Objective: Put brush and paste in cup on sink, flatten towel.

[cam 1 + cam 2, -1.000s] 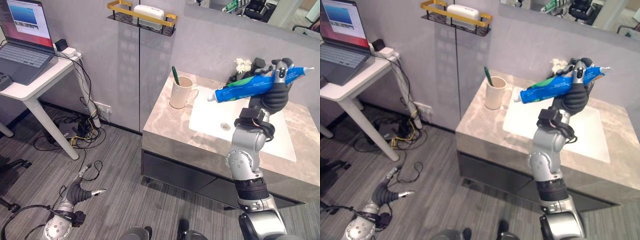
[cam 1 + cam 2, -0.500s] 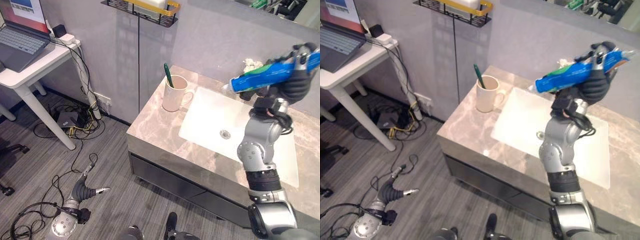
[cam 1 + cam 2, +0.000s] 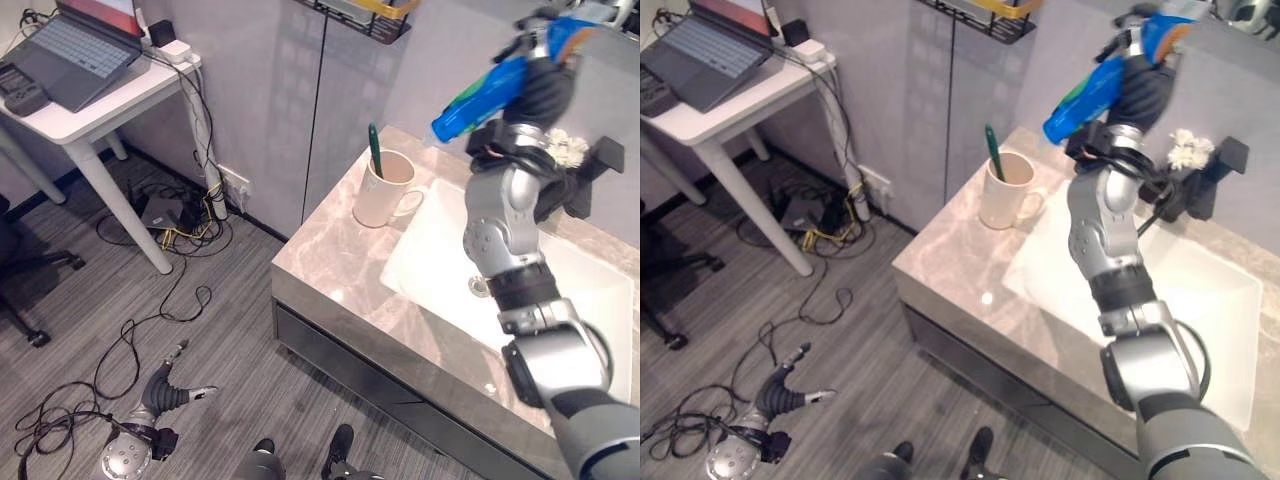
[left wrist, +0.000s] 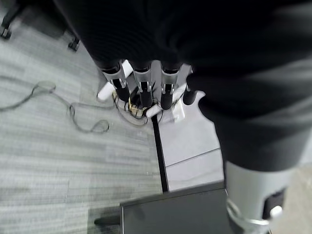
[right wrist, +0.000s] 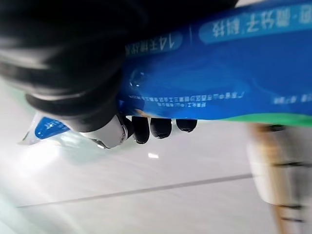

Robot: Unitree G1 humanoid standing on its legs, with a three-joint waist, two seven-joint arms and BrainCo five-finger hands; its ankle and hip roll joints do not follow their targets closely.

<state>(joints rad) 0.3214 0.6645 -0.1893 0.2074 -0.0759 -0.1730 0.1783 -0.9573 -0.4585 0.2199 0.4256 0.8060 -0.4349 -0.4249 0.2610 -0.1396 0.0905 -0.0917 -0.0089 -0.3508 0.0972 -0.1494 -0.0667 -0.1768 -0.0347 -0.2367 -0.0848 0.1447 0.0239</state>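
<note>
Gripping the toothpaste tube [image 3: 490,88], right-hand fingers [image 5: 158,127] above cup [image 3: 385,190] holding toothbrush [image 3: 374,150].

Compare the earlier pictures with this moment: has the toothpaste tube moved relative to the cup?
Yes. The toothpaste tube in the right hand has swung toward the cup; its cap end, earlier over the sink basin, now points down well above and to the right of the cup.

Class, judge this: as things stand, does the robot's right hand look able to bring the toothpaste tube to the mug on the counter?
Probably yes. The right hand grips the toothpaste tube in the air above the mug, nothing lies between them, and the mug holds a single green toothbrush, leaving room.
</note>
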